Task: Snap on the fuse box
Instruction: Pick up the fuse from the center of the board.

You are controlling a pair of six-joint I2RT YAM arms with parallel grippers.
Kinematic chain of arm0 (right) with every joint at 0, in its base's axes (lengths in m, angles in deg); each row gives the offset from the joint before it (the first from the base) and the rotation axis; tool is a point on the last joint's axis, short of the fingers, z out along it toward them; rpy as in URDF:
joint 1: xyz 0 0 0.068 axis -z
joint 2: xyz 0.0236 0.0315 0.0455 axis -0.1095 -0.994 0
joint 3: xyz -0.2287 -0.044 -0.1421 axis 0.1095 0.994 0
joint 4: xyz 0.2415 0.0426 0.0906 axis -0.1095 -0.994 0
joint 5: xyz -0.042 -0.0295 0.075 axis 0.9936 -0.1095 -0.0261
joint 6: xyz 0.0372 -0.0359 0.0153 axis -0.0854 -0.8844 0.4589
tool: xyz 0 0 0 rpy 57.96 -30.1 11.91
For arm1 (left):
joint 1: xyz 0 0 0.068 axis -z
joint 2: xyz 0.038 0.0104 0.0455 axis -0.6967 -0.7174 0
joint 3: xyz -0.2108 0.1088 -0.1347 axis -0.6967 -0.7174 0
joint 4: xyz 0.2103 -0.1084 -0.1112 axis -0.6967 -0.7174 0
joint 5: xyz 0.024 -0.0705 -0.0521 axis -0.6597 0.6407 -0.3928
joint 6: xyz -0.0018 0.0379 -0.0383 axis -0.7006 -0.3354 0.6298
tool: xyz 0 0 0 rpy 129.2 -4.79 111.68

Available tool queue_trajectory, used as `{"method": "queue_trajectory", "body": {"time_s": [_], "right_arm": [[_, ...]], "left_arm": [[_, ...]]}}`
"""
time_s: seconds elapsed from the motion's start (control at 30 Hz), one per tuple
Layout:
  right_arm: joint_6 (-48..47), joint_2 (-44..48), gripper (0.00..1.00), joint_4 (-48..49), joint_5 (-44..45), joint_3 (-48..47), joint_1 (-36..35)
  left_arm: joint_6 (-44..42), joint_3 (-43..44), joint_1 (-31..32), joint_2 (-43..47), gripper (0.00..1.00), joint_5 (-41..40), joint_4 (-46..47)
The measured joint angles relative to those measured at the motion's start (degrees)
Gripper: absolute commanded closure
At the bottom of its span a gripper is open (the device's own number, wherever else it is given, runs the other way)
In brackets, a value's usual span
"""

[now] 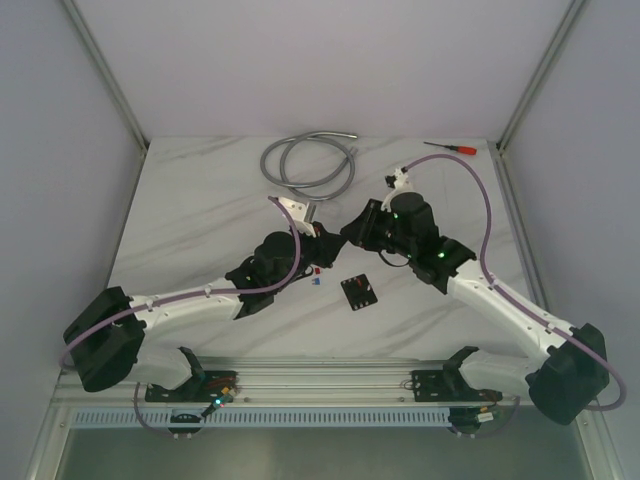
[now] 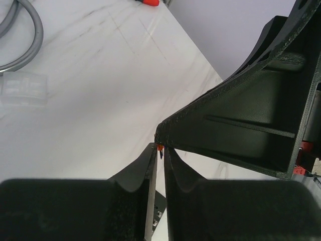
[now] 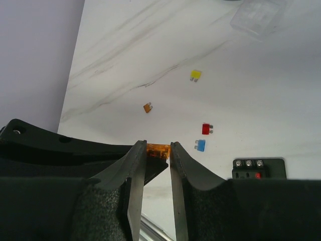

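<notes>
Progress looks early: fuse box (image 1: 358, 291) lies flat on the bench (image 1: 200, 220), just in front of the two end effectors and between the arms, touched by neither; clear cover (image 1: 293, 207) rests well apart from it, beyond the left arm, so the snapping-on is not yet done. Right end effector (image 3: 158, 150) stands narrow, pinching an amber fuse (image 3: 157, 149) at its fingertips; left end effector (image 2: 159, 148) is drawn narrow about the same fuse, tip to tip with the right, though I cannot tell if it grips. Yellow fuse (image 3: 195, 75), orange fuse (image 3: 147, 107), red fuse (image 3: 206, 129) and blue fuse (image 3: 199, 145) lie loose on the bench. In the box, the right wrist view shows one red spot, perhaps a seated fuse; other slots are too small to read; the cover appears empty.
</notes>
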Motion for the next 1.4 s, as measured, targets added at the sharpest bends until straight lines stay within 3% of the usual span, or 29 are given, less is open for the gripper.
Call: {"method": "queue_trajectory", "body": {"time_s": [0.3,0.6,0.8,1.07,1.4], "right_arm": [[0.3,0.0,0.71,1.8,-0.5,1.4,0.0],[0.0,1.2,0.51,2.8,-0.6,2.4,-0.2],[-5.4,5.6,0.49,2.8,-3.0,2.9,0.7],[-19.9,11.4,0.51,4.0,-19.7,2.9,7.2],[-32.1,11.7,0.55,3.5,-40.4,0.0,8.2]], "left_arm": [[-1.5,0.0,0.0,0.1,0.95,-0.3,-0.9],[-3.7,-0.2,0.1,1.1,0.99,-0.1,-1.5],[-7.7,-1.3,-0.6,4.9,1.0,1.9,-2.2],[-11.2,-2.9,-7.8,11.6,1.0,19.7,-3.7],[-14.2,-1.9,-8.3,14.9,1.0,40.3,-8.4]]}}
